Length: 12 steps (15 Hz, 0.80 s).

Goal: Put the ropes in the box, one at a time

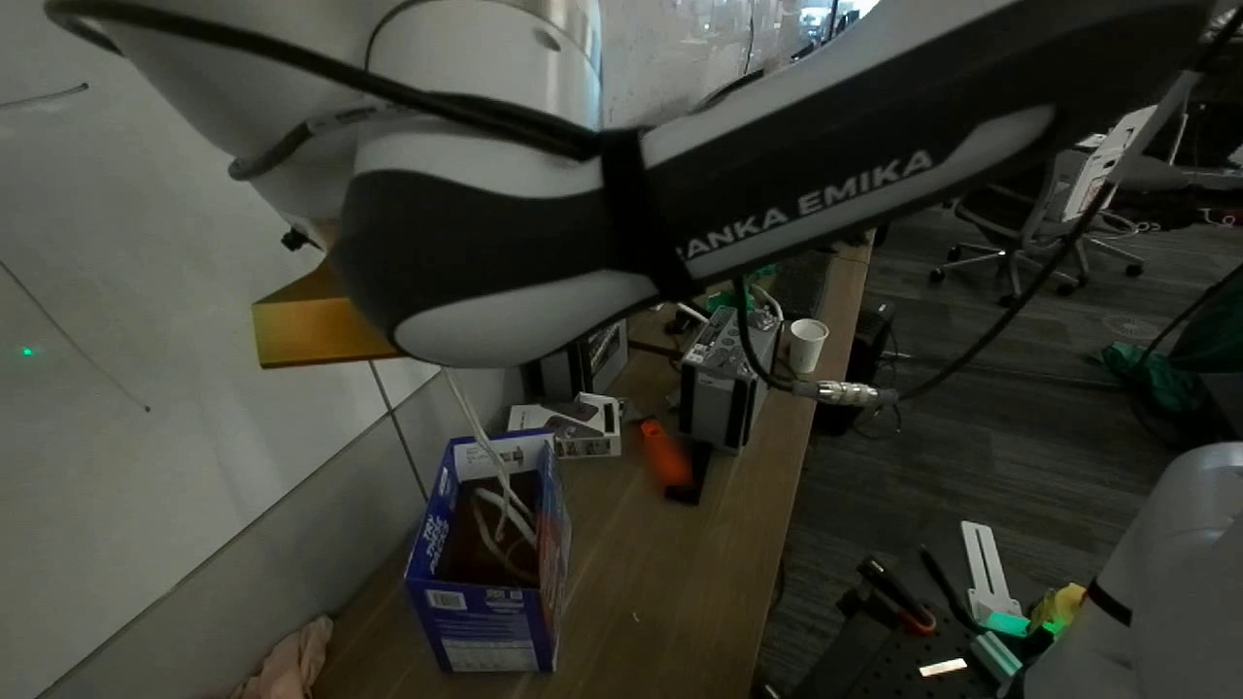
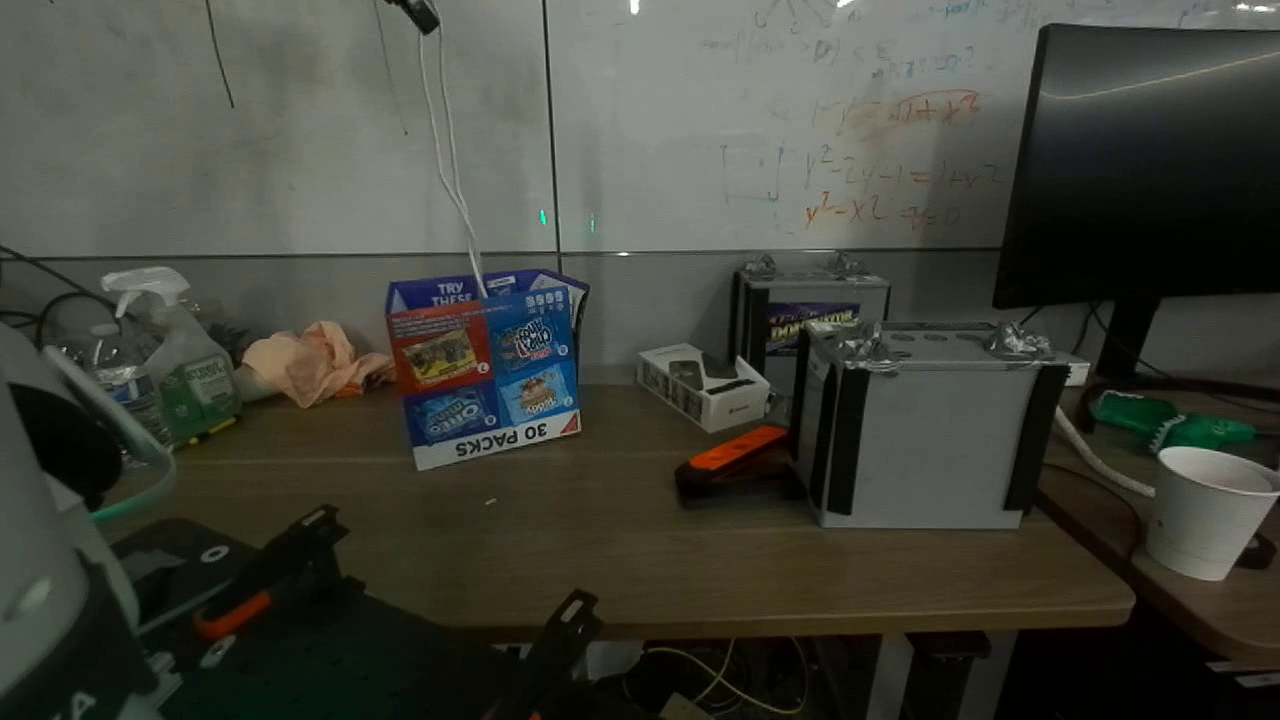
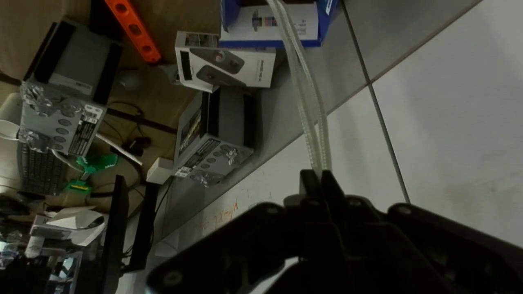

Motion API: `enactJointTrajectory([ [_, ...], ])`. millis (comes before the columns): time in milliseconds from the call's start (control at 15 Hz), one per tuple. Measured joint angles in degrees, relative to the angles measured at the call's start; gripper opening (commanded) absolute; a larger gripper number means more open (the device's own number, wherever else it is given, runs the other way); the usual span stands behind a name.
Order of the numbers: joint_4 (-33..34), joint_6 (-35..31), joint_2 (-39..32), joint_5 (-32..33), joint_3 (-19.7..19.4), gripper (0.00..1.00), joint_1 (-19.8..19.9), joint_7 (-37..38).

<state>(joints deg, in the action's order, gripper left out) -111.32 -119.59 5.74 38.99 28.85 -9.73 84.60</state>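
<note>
Two strands of rope (image 3: 322, 130) hang from the gripper (image 3: 319, 179), its fingers clamped together on them, and run down into the open box (image 1: 490, 621), where white cord (image 1: 508, 505) lies in loose curves. I judge this rope partly in, with lowering and release left to do; whether the cord inside is its tail or a rope already placed I cannot tell.

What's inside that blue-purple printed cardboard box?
In an exterior view, thin, limp white cord curves inside the blue-purple printed cardboard box, with strands leading up to the black claw. The box's walls cover part of its bottom, so how many cords lie there cannot be told.
</note>
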Motion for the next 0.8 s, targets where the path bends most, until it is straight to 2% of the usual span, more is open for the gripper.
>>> enactJointTrajectory([
  [67, 0.12, 0.00, -1.25, -0.16, -0.78, 0.29, -0.81, -0.15],
  [200, 0.51, -0.01, -3.17, -1.28, -2.35, 0.37, -2.19, -0.70],
  [600, 0.89, 0.16, -3.69, -7.00, -5.69, 0.84, -4.36, -4.19],
  [733, 0.64, 2.69, -2.58, -9.40, -6.58, 0.97, -4.44, -7.30],
  [800, 0.10, 4.10, -1.52, -11.19, -7.33, 1.00, -4.43, -9.43],
])
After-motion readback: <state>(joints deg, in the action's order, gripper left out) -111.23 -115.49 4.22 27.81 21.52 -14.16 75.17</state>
